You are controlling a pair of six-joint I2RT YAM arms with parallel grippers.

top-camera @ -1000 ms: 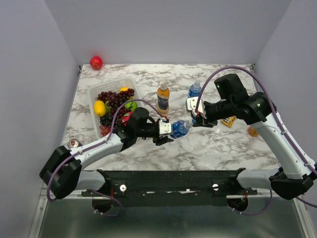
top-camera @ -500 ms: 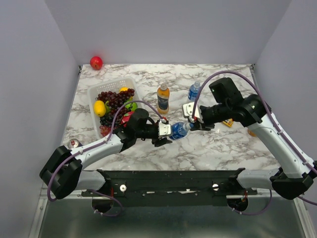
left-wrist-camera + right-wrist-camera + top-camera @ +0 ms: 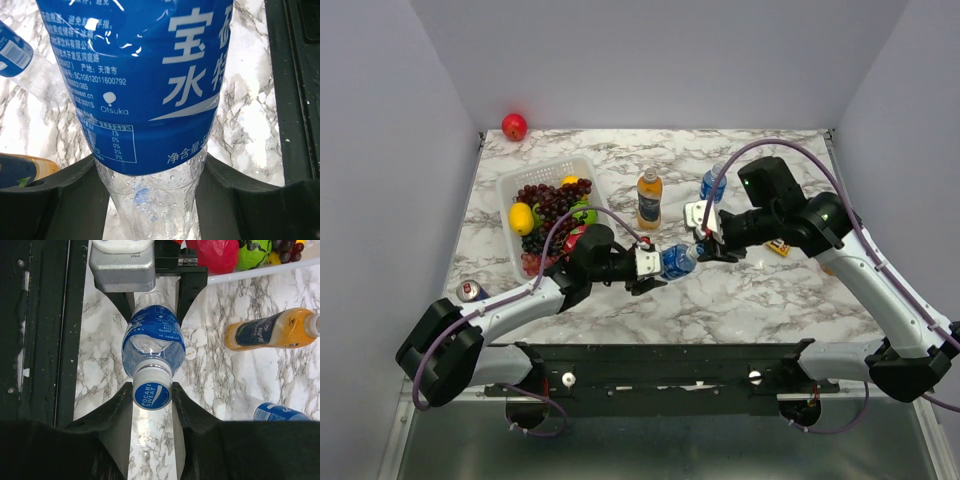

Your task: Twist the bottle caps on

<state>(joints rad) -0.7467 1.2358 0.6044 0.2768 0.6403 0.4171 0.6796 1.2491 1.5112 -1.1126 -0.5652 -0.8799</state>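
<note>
My left gripper is shut on the lower body of a clear bottle with a blue label, holding it tilted above the table. Its black fingers press both sides of that bottle. My right gripper is shut on the white cap, which sits on the bottle's neck. An orange-drink bottle stands behind, and a second blue-label bottle is partly hidden by my right arm. A small white cap lies on the marble.
A white basket of grapes and fruit stands at the left, with a red apple at the far corner. A drink can sits near the left edge. A yellow packet lies by my right arm.
Both grippers and the bottle between them have shifted a little to the left and nearer. Both grips are unchanged.
</note>
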